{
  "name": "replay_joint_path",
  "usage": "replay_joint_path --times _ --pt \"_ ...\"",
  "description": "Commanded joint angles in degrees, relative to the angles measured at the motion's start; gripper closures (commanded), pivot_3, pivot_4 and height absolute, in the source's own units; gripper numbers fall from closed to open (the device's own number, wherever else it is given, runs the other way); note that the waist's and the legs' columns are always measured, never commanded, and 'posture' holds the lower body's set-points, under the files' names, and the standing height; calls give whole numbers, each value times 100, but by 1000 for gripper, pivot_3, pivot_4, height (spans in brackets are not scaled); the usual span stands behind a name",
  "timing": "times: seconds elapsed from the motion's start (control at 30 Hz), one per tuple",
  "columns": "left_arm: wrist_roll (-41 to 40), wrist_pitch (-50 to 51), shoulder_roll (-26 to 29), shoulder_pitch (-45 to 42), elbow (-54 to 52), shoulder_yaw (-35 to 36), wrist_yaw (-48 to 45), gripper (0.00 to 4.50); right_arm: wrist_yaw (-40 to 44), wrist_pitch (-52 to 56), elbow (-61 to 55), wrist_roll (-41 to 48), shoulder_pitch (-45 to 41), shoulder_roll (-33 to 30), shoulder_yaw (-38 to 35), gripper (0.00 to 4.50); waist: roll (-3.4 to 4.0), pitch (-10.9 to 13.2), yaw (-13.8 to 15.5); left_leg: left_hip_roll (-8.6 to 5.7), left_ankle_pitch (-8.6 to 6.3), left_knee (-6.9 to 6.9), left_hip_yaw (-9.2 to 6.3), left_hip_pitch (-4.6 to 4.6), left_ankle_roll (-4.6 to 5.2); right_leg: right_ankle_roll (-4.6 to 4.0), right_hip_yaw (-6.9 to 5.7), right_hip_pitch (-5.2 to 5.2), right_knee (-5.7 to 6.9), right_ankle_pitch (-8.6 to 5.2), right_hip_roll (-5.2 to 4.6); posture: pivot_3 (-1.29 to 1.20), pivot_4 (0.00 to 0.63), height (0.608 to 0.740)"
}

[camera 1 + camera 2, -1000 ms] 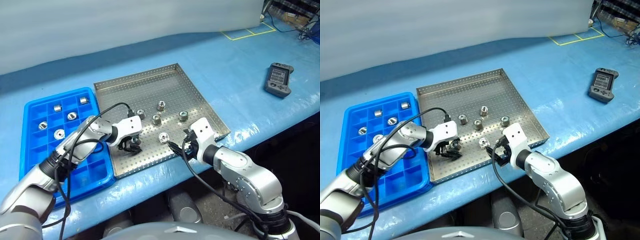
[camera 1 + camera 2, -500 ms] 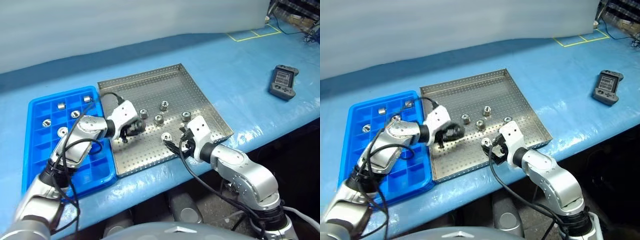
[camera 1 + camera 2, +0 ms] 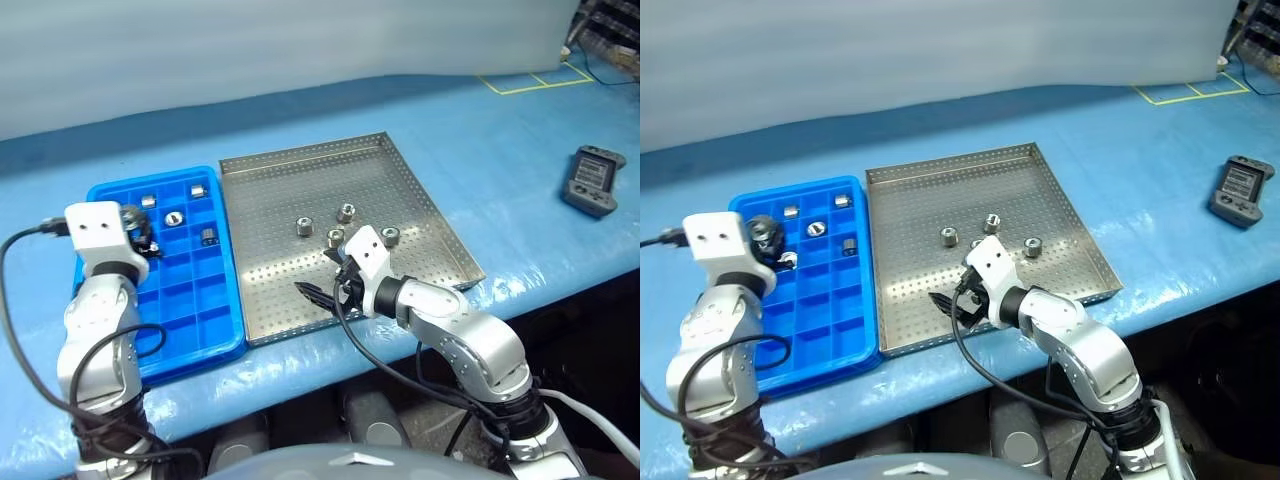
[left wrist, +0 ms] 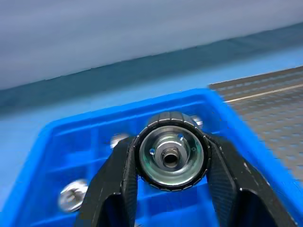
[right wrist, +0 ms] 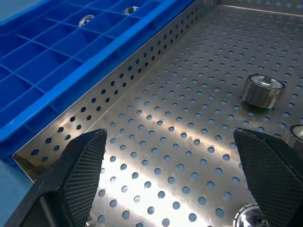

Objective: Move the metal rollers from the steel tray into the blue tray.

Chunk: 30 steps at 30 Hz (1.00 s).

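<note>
Five rollers [image 3: 305, 227] lie on the steel tray [image 3: 400, 170], grouped just past its middle toward three o'clock. At least four more sit in cells at the twelve o'clock end of the blue tray [image 3: 190, 320], which lies close along the steel tray's nine o'clock side.

The left claw [image 4: 170, 147] is clamped narrow on one held roller [image 4: 170, 158], gripped by its rim with the centre hole facing the wrist camera. It hangs over the blue tray near the ten o'clock corner, above the cells and not yet in one. So the step in hand looks like the delivery of this roller. The next move calls for picking a cell with nothing in it, lowering until the roller is inside its walls, then spreading the fingers. Released from this height it could bounce or roll into a neighbour.

The right claw [image 5: 169, 137] stands wide and holds nothing, low over the steel tray floor at about seven o'clock of the group. Its likely next job is to push toward the nearest roller, straddle it and close.
</note>
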Motion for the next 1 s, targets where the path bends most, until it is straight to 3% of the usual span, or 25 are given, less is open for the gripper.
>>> replay_joint_path --times 0.03,0.4,0.43,0.63,0.83,1.0 --pt "236 197 -13 152 -410 88 350 2786 98 -148 -42 -39 -106 -28 13 0 -1 0 100 -1 -1 5 -3 0 2 1 -3 5 -1 0 -1 -38 150 740" --pt "207 768 -154 624 81 -148 379 2786 180 -100 -73 -84 -78 -40 25 0 -4 1 247 2 -4 15 -2 45 5 -30 -11 58 -6 -19 0 -57 150 740" --pt "182 803 -155 603 102 -140 375 2067 167 -89 -95 -88 -49 -47 16 0 -4 1 245 3 -4 15 -3 45 5 -30 -11 57 -5 -19 0 -61 150 740" --pt "111 454 19 220 108 -233 231 163 106 -67 -181 -88 56 -68 -69 0 -7 3 207 3 -4 14 -1 48 4 -31 -10 59 -5 -20 0 -84 150 740" --pt "-110 -1055 700 -709 378 -1048 -909 22 7 -52 -249 -121 168 -207 -256 0 -9 4 230 3 -4 15 -2 40 4 -31 -13 58 -11 -20 -1 -125 150 740" --pt "-729 -912 814 -1602 1277 -1827 -2046 22 -126 -48 -395 -143 347 -275 -415 0 -6 3 134 0 -12 13 8 39 15 -30 -6 57 -18 -19 -2 -175 150 740"
